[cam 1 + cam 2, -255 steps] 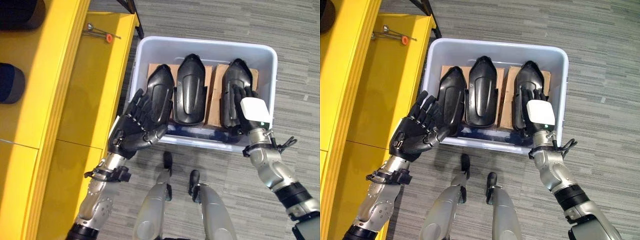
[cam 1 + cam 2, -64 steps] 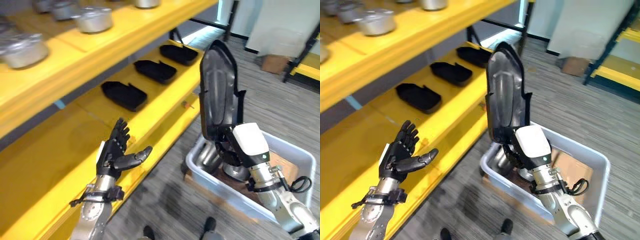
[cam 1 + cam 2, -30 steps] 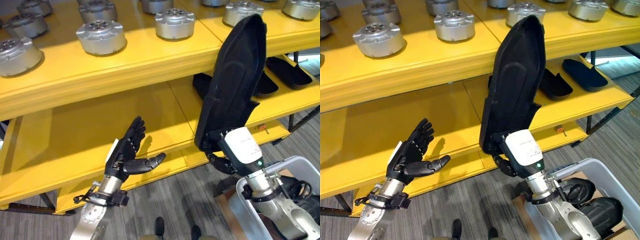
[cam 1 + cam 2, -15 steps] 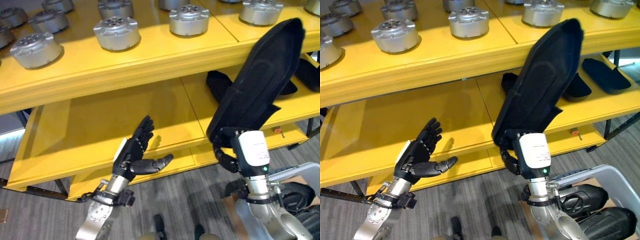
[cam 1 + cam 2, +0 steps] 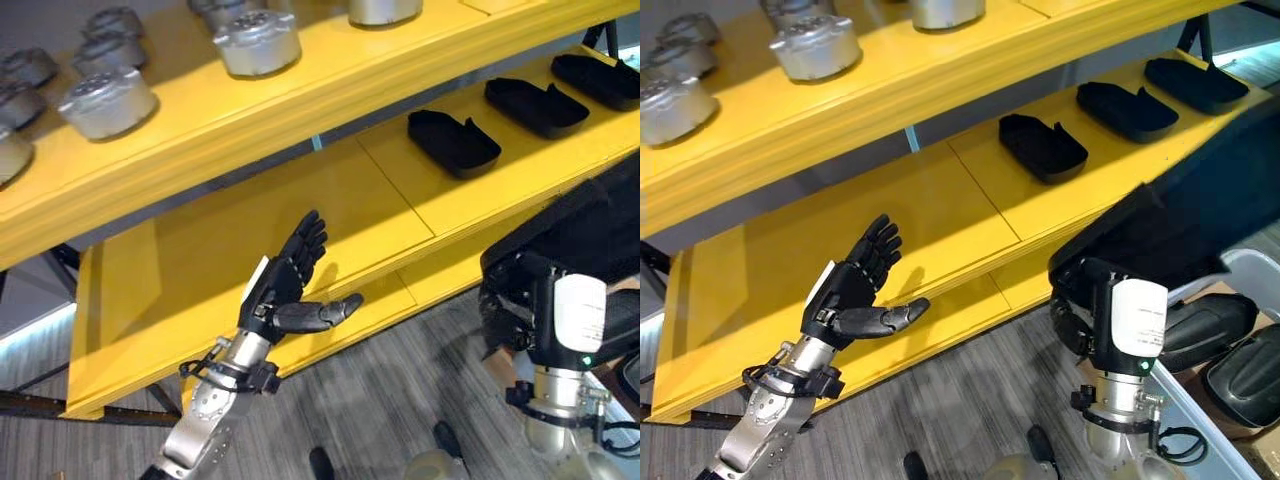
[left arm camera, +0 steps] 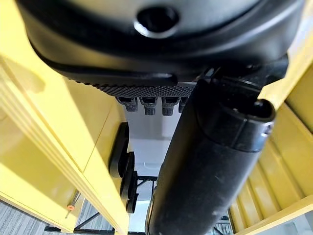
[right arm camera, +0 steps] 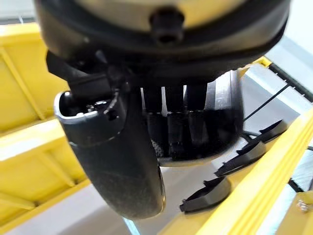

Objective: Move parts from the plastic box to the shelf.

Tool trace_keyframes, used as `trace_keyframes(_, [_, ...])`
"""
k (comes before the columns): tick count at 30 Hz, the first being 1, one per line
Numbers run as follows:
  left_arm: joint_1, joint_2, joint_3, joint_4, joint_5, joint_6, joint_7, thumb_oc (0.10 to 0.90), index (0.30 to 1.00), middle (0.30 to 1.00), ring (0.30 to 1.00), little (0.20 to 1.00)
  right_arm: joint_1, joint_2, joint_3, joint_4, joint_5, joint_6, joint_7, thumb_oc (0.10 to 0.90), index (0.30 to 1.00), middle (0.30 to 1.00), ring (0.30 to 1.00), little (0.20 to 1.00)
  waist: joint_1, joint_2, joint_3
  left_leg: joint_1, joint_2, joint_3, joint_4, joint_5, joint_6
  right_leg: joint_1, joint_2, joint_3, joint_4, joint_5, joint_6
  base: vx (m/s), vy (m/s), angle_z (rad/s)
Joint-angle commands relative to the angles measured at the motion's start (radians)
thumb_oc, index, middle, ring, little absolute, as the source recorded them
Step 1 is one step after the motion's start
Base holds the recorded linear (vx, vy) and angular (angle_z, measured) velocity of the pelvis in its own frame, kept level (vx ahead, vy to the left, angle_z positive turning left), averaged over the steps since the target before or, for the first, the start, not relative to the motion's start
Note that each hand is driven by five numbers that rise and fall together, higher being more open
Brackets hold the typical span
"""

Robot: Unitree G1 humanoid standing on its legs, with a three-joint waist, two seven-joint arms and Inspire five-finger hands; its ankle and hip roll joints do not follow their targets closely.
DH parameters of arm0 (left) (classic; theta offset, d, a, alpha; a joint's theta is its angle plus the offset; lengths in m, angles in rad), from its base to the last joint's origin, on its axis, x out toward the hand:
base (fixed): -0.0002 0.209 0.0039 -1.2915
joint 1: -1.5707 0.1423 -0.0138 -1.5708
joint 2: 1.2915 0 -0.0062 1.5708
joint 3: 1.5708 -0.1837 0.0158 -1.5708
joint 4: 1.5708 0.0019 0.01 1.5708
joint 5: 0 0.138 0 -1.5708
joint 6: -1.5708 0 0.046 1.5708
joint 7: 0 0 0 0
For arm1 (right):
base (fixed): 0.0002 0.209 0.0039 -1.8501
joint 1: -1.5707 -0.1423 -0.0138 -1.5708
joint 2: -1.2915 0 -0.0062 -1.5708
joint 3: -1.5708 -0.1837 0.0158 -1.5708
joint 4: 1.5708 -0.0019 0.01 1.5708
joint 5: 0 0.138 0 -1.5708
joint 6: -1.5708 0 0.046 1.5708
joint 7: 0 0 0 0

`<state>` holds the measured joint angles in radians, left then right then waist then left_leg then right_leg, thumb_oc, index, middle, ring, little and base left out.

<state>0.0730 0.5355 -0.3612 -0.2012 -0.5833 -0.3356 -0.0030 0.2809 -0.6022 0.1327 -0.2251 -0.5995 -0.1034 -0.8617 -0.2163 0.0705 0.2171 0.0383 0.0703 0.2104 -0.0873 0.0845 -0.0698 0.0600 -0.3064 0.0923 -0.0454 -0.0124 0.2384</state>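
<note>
A: Right hand, status?
B: Fingers clamped on a long black shell part. It grips the near end; the part runs off toward 2 o'clock, tilted low, over the front edge of the yellow shelf. In the right wrist view the fingers curl over the part's rim, thumb on the other side.

A: Left hand?
B: Spread and holding nothing, fingers straight toward 1 o'clock, thumb out toward 3. It hangs in front of the lower shelf board, at about 9 o'clock from the right hand, well apart from it.

A: Anything already on the shelf?
B: Three black parts lying in a row on the lower board, at 10 to 12 o'clock from the held part: nearest, middle, far. Each apart from the next.

A: Upper board?
B: Silver round metal housings, e.g. and.

A: The plastic box?
B: At 4 o'clock, at the frame's right edge. More black parts inside, resting on cardboard.

A: Floor?
B: Grey striped carpet.
</note>
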Motion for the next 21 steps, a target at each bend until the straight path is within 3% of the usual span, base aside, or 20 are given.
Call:
trace_keyframes(1, [-0.038,-0.001,0.034,-0.086,0.005,-0.099,0.019,0.9,1.0,1.0,1.0,1.0,-0.097,-0.042,-0.022,-0.125,0.047,-0.038,-0.041,0.4,0.3,0.3,0.3,0.3,-0.009,-0.014,-0.096,0.057,0.035,0.0,0.0,-0.062,0.035,-0.041,0.157,-0.034,0.002,0.094,-0.106,0.0,0.069,-0.03])
trace_keyframes(5, [-0.041,0.001,0.029,-0.085,-0.002,-0.097,0.021,0.9,1.0,1.0,1.0,1.0,-0.114,-0.022,0.022,-0.111,0.159,-0.033,-0.005,0.4,0.3,0.3,0.3,0.3,-0.002,-0.022,-0.102,0.063,0.027,0.002,0.0,-0.074,0.042,-0.035,0.148,-0.034,-0.013,0.106,-0.097,0.0,0.061,-0.12])
trace_keyframes(14, [-0.037,0.002,0.029,-0.076,-0.022,-0.081,-0.002,0.9,1.0,1.0,1.0,1.0,-0.177,-0.021,0.097,-0.082,0.041,-0.015,0.069,0.4,0.3,0.3,0.3,0.3,0.033,-0.034,-0.114,0.063,0.016,-0.016,0.0,-0.088,0.049,-0.026,0.138,-0.048,-0.035,0.119,-0.087,0.01,0.018,0.08])
trace_keyframes(21, [-0.002,0.016,0.046,-0.077,-0.048,-0.078,-0.047,0.9,1.0,1.0,1.0,1.0,-0.251,-0.087,0.177,-0.048,0.071,-0.049,0.247,0.4,0.3,0.3,0.3,0.3,0.095,-0.057,-0.124,0.06,0.014,-0.04,0.0,-0.086,0.048,-0.009,0.129,-0.102,-0.042,0.112,-0.089,0.03,-0.011,0.14])
